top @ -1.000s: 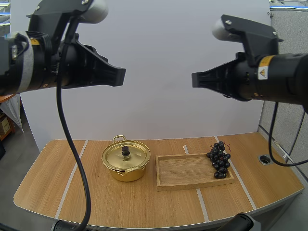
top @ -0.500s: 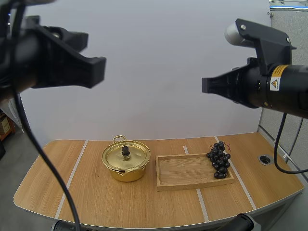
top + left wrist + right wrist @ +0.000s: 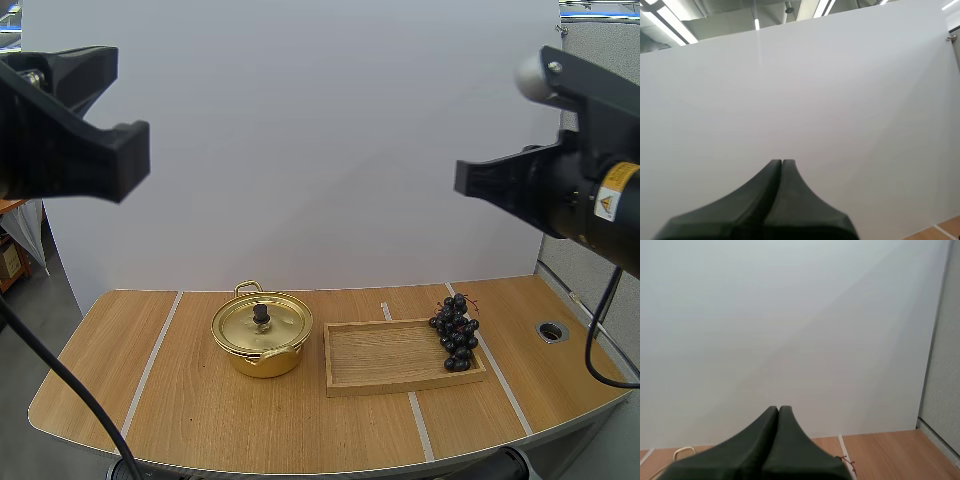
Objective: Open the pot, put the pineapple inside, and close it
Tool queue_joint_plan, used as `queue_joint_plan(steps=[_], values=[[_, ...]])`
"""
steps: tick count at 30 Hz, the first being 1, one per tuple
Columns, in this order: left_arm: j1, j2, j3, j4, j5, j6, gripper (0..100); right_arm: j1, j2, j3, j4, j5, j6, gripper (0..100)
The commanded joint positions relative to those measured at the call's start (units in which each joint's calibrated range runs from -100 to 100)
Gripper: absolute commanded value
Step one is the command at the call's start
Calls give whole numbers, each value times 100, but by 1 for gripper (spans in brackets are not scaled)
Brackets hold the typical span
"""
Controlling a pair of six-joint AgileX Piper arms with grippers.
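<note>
Both arms are raised high above the desk (image 3: pixel 250 430), each reaching forward and roughly level. The left end effector (image 3: pixel 140 155) sits in the upper left of the high view and the right end effector (image 3: pixel 465 180) at the right edge, their tips turned toward each other across a wide gap. In each wrist view the arm's own fingers lie pressed together as one dark wedge, so both end effectors are closed and hold nothing. Far below them, the gold pot (image 3: pixel 262 335) stands at the centre left of the desk with its lid (image 3: pixel 250 322) on and the black knob (image 3: pixel 261 315) upright. A wooden tray (image 3: pixel 385 365) lies just beside it on the right. No pineapple is seen. A bunch of dark grapes (image 3: pixel 455 332) rests on the tray's right end, draped over its far right rim.
</note>
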Motion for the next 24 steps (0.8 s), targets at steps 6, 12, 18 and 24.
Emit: queue_joint_plan(steps=[6,12,18,24], values=[[94,-24,12,291,-192,-544,0,-602,-760,2,521,-678,17,0],[94,-24,12,291,-156,-672,0,-886,-959,2,1464,-769,-374,0],[94,-153,167,362,-207,-686,0,-1069,-959,2,2052,-794,-689,0],[94,-455,1162,646,-806,-1000,0,-1108,-959,2,2064,-884,-702,0]])
